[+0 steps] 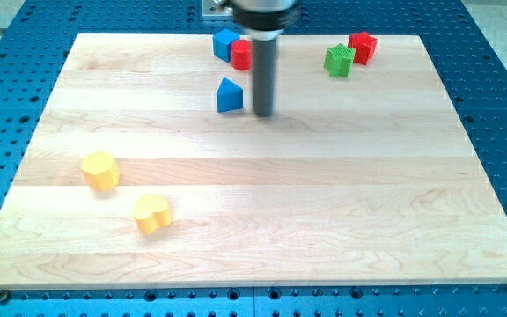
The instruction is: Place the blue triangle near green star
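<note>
The blue triangle [229, 95] lies on the wooden board near the view's top, left of centre. The green star [339, 60] sits at the view's top right, touching or almost touching a red block [363, 47] on its right. My tip [263, 114] rests on the board just to the right of the blue triangle, a small gap away, and slightly lower in the view. The rod rises straight up from it to the view's top edge.
A blue block [225, 42] and a red block [241, 55] sit together at the view's top, partly behind the rod. A yellow block [100, 170] and a yellow heart-like block [152, 213] lie at the lower left. The board [324, 202] lies on a blue perforated table.
</note>
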